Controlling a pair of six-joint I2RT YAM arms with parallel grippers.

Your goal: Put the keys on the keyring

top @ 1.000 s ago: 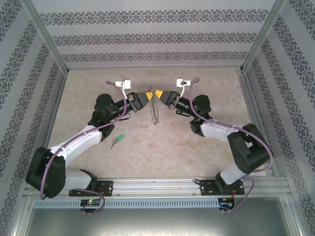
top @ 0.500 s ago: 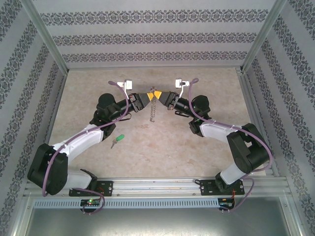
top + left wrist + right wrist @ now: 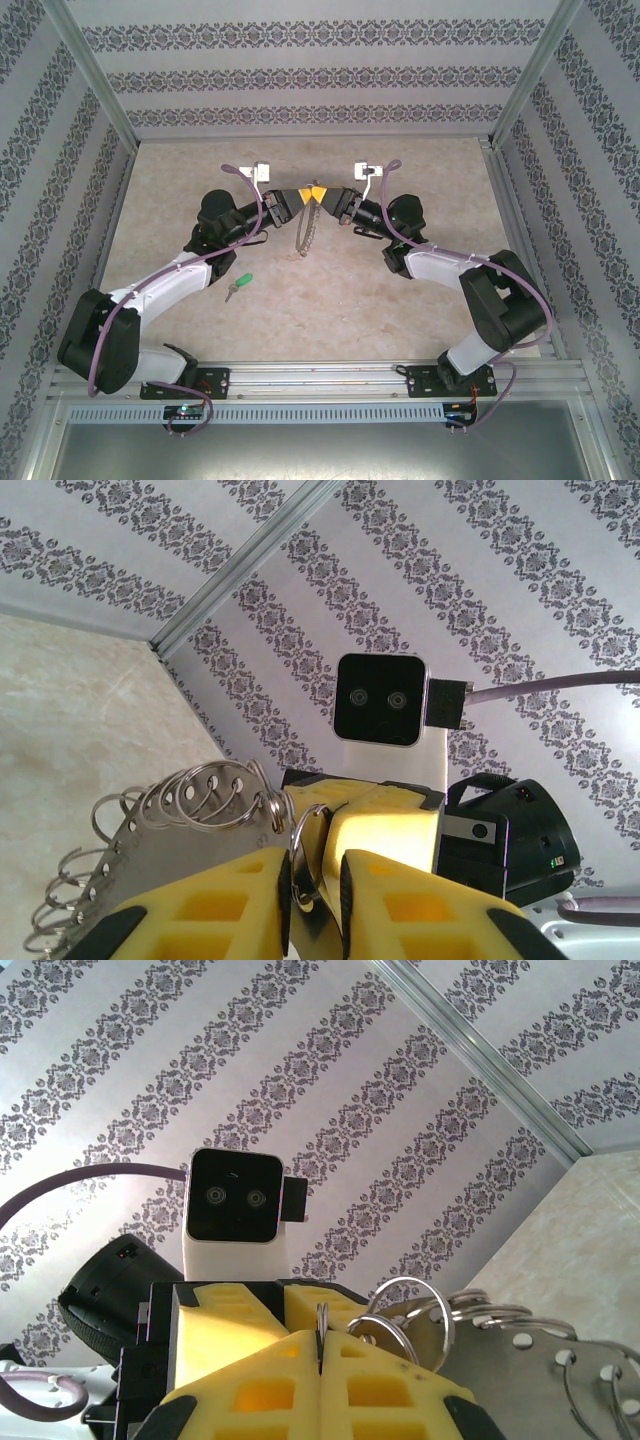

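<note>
above the table [image 3: 400, 300], keyring [image 3: 301, 235] hangs.

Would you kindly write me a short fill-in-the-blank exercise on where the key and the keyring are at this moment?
1. The key has a plastic head coloured ____.
2. It lies loose on the table, close beside the ____ arm.
3. The right gripper pinches a ring of the hanging keyring, its jaws ____.

Missing words: green; left; shut.
</note>
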